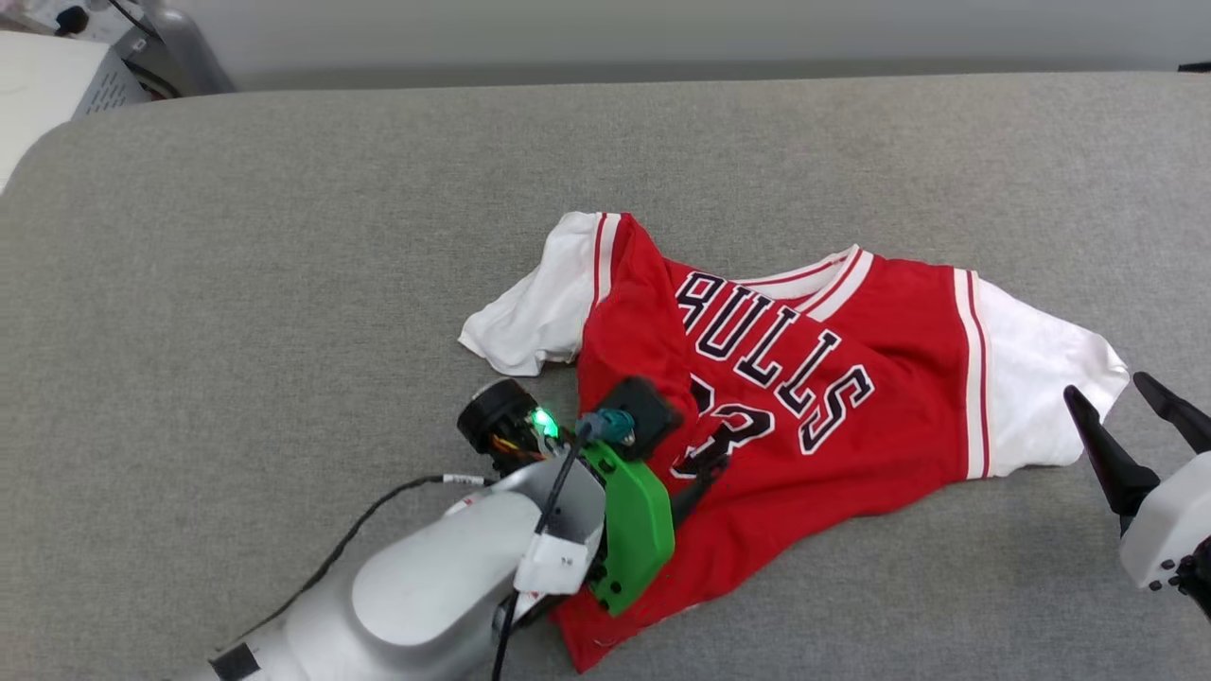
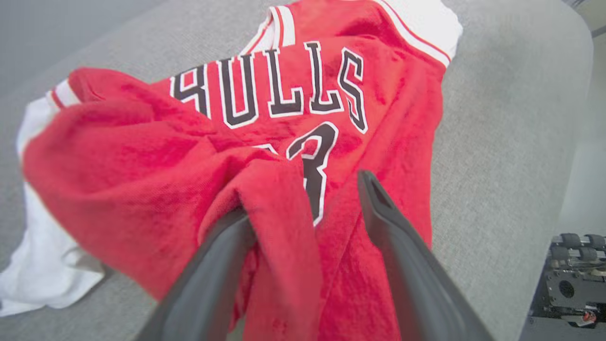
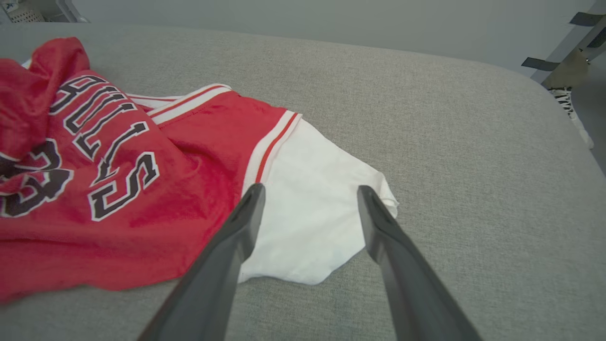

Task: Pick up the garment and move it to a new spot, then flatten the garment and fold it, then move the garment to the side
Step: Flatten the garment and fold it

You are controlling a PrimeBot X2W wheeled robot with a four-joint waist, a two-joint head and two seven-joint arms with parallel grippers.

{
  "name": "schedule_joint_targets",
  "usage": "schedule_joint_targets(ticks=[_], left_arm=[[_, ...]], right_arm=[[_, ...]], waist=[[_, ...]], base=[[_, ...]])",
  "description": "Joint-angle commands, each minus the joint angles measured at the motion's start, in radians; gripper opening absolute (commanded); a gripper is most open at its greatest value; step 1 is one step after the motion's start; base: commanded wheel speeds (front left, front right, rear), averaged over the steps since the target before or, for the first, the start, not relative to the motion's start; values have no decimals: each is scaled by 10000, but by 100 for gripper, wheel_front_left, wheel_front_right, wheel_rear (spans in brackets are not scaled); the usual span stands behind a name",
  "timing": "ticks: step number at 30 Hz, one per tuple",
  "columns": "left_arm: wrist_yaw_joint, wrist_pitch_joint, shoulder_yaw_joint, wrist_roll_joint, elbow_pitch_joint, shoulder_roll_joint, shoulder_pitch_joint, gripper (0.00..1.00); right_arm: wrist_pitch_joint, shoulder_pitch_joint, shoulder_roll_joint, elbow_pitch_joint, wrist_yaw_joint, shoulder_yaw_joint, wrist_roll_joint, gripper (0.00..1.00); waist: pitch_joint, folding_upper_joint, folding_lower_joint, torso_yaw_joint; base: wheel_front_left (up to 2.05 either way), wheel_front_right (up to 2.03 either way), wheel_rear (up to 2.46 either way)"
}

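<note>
- On the grey cloth-covered worktop (image 1: 284,284), right of centre in the head view, lies the garment (image 1: 851,312). It is a red jersey with white short sleeves, chest side up, with black-and-white block letters and a number showing.
- It is not flat. The red body on the robot's left is folded over toward the middle and hides part of the number, and the hem runs crooked toward the robot.
- The left gripper (image 2: 305,199) is down on the red cloth at the jersey's near left part. Its pale forearm and green wrist bracket (image 1: 634,530) cover that corner in the head view.
- Its fingers (image 2: 402,237) stand wide apart. A raised red fold drapes over the tip of one finger, while the other is bare beside the number. The cloth is not pinched between them.
- The right gripper (image 1: 1107,386) is at the head view's right edge, just beside the white sleeve (image 1: 1031,378) on that side.
- Its fingers (image 3: 222,265) are spread wide and hold nothing. In the right wrist view the sleeve's end lies between and beyond the two tips. They do not touch it.
</note>
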Motion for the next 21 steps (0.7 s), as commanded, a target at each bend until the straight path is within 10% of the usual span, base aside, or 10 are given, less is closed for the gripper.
schedule_joint_targets(ticks=[1,11,21], left_arm=[[114,-109,175,107,-328,165,-258,100],[886,-50,1916,158,-2398,1657,-1905,100],[488,876,2735,-33,-1774,2650,-3642,100]], right_arm=[[17,194,51,-21,-7,-57,-6,100],[125,265,263,-322,-7,-186,-125,100],[85,-82,406,-384,-7,-59,-248,100]], waist=[[-326,0,0,215],[-259,0,0,236],[223,0,0,-218]], base=[[0,0,0],[0,0,0],[0,0,0]])
